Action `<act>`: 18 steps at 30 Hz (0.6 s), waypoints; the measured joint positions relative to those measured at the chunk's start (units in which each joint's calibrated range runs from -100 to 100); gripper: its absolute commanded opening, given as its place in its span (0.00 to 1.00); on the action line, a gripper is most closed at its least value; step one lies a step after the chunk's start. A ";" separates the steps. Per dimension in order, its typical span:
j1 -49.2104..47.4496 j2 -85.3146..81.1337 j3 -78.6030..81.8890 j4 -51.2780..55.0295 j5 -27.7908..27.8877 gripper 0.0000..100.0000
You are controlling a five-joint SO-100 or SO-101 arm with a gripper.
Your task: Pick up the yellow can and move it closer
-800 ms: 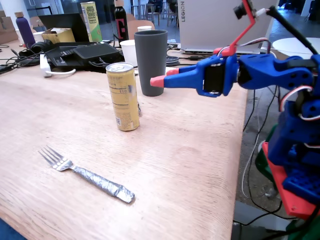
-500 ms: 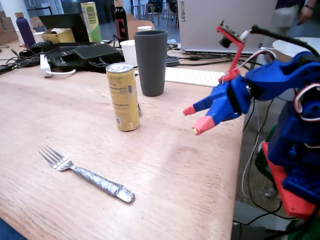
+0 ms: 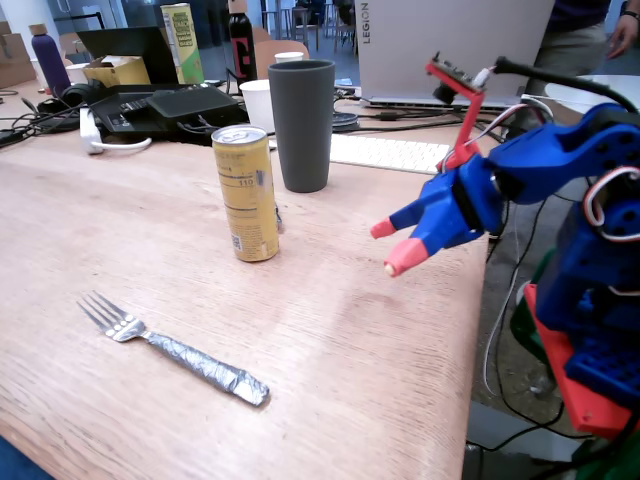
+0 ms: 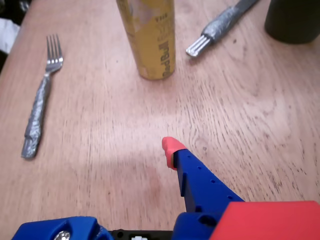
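Step in hand: approach to the yellow can [image 3: 245,192]; no contact yet, by my reading
Gripper [image 3: 393,249]: blue with red tips, hovering above the table [image 3: 330,330] near its right edge in the fixed view; fingers parted by a modest gap, holding nothing
Yellow can, place: upright on the table, left of the gripper in the fixed view and well apart from it; in the wrist view it stands straight ahead of the red fingertip [image 4: 171,146]
Yellow can, top: looks sealed, contents cannot be told
Advice for the reach: open wider than the can's body, go in level at mid-height, centre the can between the fingers before closing; a high or off-centre grip would likely tip so slim a can
Grey tumbler [image 3: 302,124]: upright just behind the can; inside not visible; keep the far finger out of it
Second utensil [image 4: 220,26]: foil-wrapped, lies between can and tumbler in the wrist view
Fork [image 3: 172,347]: foil-wrapped handle, lying flat nearer the camera, clear of the reach
White cup [image 3: 257,102]: behind the tumbler, contents unseen
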 measured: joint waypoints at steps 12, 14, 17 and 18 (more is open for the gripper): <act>0.28 15.56 -11.09 8.61 0.15 0.42; 0.28 15.74 -14.97 9.11 0.15 0.36; 0.28 15.74 -18.03 9.11 0.15 0.37; 0.28 15.74 -18.49 9.11 0.15 0.37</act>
